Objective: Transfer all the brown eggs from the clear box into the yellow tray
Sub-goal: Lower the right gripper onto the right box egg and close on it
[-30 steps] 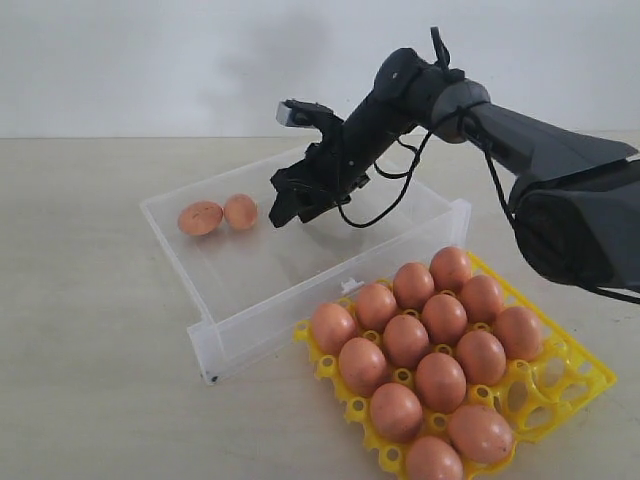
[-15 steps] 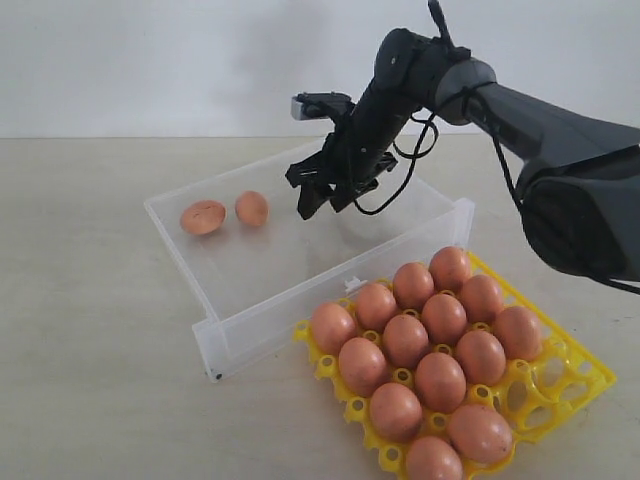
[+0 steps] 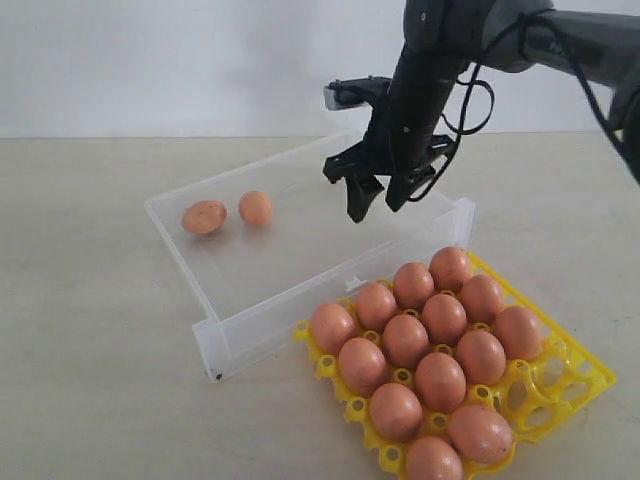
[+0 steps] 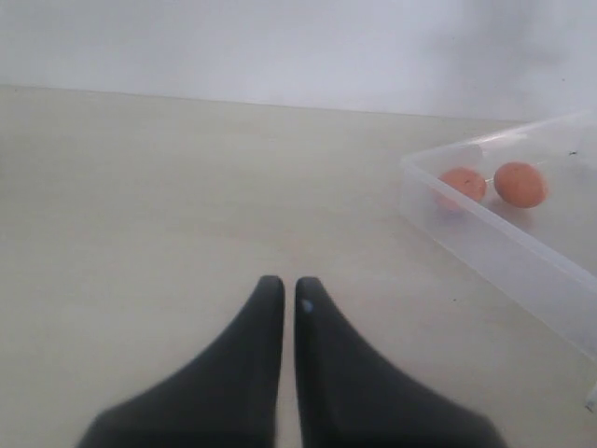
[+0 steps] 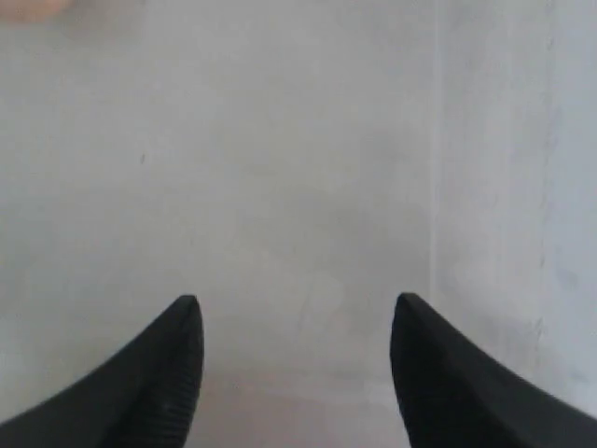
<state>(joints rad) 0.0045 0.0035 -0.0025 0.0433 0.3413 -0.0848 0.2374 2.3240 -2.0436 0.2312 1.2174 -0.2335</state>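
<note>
Farthest left, outside the exterior view, the left gripper (image 4: 284, 285) is held well above the bare table (image 3: 90, 330). Its two dark fingers are pressed almost together, with only a thin slit between them and nothing in it. Its wrist camera also catches a wall of the box and the two eggs inside, well apart from the fingers.

The box (image 3: 215, 335) sits at an angle on the table, left of centre. Two eggs lie in its far left corner: one egg (image 3: 204, 216) with a dark fleck and another egg (image 3: 255, 208) just beside it, not touching. The rest of the box floor is bare.

The right gripper (image 3: 375, 208) hovers above the far right part of the box, pointing down, its fingers half open and empty. Between the tips, its wrist view shows only the box floor and a wall.

At the right, the tray (image 3: 590, 375) lies close against the box's front corner; whether they touch I cannot tell. It carries fourteen eggs (image 3: 405, 340) in tight rows, with open cups along its right edge.
</note>
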